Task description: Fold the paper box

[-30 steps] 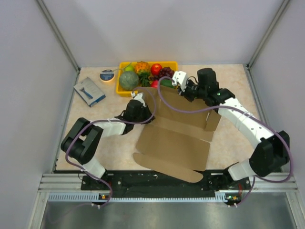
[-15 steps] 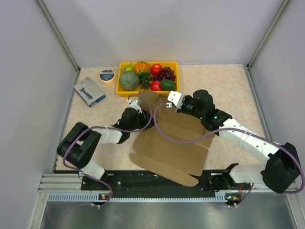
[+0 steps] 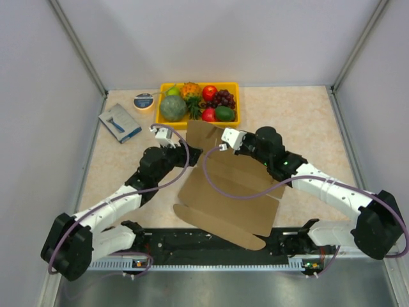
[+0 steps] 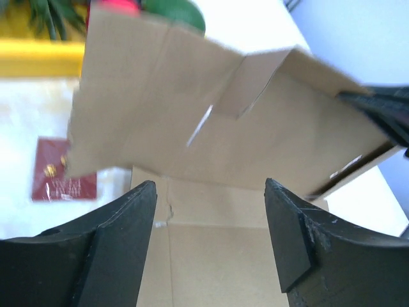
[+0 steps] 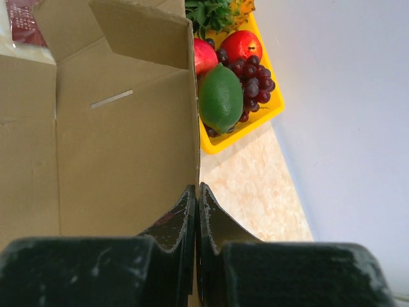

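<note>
The paper box (image 3: 231, 195) is a brown die-cut cardboard sheet lying mostly flat in the middle of the table, with its far panel raised. My right gripper (image 3: 220, 144) is shut on the edge of that raised panel; in the right wrist view its jaws (image 5: 197, 192) pinch the thin cardboard wall (image 5: 121, 160). My left gripper (image 3: 187, 153) sits at the box's left side, open. In the left wrist view the left gripper (image 4: 211, 195) has nothing between its fingers, and the cardboard (image 4: 217, 128) lies beyond and below them.
A yellow tray (image 3: 231, 84) of fruit stands just behind the box, its lime (image 5: 220, 99) close to the raised panel. A blue-and-grey packet (image 3: 119, 123) and a tape roll (image 3: 144, 100) lie at the back left. A small red packet (image 4: 61, 179) lies by the box's left edge.
My left gripper has opened, let go of the cardboard and drawn back to the left. My right gripper has moved only a little, still holding the far panel up.
</note>
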`<state>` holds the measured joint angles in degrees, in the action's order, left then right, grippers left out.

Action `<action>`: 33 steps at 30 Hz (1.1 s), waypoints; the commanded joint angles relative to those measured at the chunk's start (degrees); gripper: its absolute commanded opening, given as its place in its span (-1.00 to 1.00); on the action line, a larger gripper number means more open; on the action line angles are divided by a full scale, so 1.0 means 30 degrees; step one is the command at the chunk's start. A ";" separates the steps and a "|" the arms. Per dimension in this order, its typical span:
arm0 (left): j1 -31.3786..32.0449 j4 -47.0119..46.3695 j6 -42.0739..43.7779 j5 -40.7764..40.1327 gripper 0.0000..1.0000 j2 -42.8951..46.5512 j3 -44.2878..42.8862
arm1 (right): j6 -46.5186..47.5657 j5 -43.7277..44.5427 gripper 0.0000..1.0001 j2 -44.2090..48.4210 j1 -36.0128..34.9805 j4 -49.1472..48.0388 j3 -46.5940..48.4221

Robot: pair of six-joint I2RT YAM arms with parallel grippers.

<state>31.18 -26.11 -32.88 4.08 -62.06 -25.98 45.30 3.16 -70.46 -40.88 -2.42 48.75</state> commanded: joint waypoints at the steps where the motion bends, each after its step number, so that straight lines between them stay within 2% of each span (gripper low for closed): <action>1: 0.0066 0.2547 0.2988 -0.0978 0.51 0.0300 -0.3376 | 0.0280 0.0207 -1.00 0.0282 -0.0288 -0.0454 0.0478; 6: 0.0095 0.4130 0.5773 0.1271 0.50 -0.2916 -0.7508 | 0.0282 -0.0437 -1.00 0.0136 -0.0054 -0.0455 0.0741; 11: 0.0212 0.5011 0.7469 0.2155 0.29 -0.5033 -0.9912 | 0.0135 -0.0965 -1.00 0.0018 0.0442 -0.0454 0.0888; 18: 0.0710 0.4310 0.9378 0.2099 0.31 -0.5591 -0.9593 | -0.0070 -0.2751 -1.00 -0.0157 0.1380 -0.0455 0.1415; 21: 0.0886 0.4045 0.9760 0.0989 0.19 -0.6497 -1.0089 | -0.0129 -0.3483 -1.00 -0.0362 0.1732 -0.0338 0.1736; 23: 0.1148 0.3986 0.9964 -0.0497 0.06 -0.7140 -1.0702 | -0.0100 -0.3806 -1.00 -0.0625 0.1762 -0.0134 0.2087; 25: 0.1412 0.3694 1.0228 -0.2168 -0.28 -0.7523 -1.0969 | -0.0216 -0.4040 -1.00 -0.0772 0.1879 -0.0132 0.2264; 26: 0.1762 0.3345 1.0490 -0.4006 -0.42 -0.7873 -1.1173 | -0.0333 -0.4099 -0.97 -0.0889 0.1909 -0.0103 0.2497; 27: 0.1881 0.3254 1.0550 -0.4866 -0.78 -0.8022 -1.1262 | -0.0508 -0.4216 -0.93 -0.0919 0.1938 -0.0132 0.2528; 28: 0.1969 0.3195 1.0638 -0.5454 -0.91 -0.8139 -1.1350 | -0.0742 -0.4101 -0.84 -0.0948 0.2025 -0.0248 0.2587; 29: 0.2173 0.3050 1.0378 -0.6214 -1.00 -0.8257 -1.1380 | -0.1208 -0.3636 -0.35 -0.1151 0.2055 -0.0424 0.2732; 30: 0.2204 0.2990 1.0085 -0.7701 -1.00 -0.8287 -1.1409 | -0.3388 -0.2761 -0.02 -0.1385 0.2085 -0.1063 0.2966; 31: 0.2205 0.2961 0.9415 -0.8209 -1.00 -0.8403 -1.1438 | -0.4773 -0.0171 0.44 -0.1649 0.2114 -0.0983 0.3809; 32: 0.2234 0.3135 0.9090 -0.8852 -1.00 -0.8433 -1.1410 | -0.7716 0.1653 0.84 -0.2115 0.2143 -0.0518 0.4369; 33: 0.2263 0.3281 0.8767 -0.9149 -1.00 -0.8433 -1.1409 | -0.9515 0.6312 0.98 -0.2381 0.2143 0.1546 0.5012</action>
<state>37.54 -13.21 -4.05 -11.33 -87.05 -57.49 37.69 -3.70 -74.67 -35.00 -1.37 55.16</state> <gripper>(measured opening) 0.015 0.771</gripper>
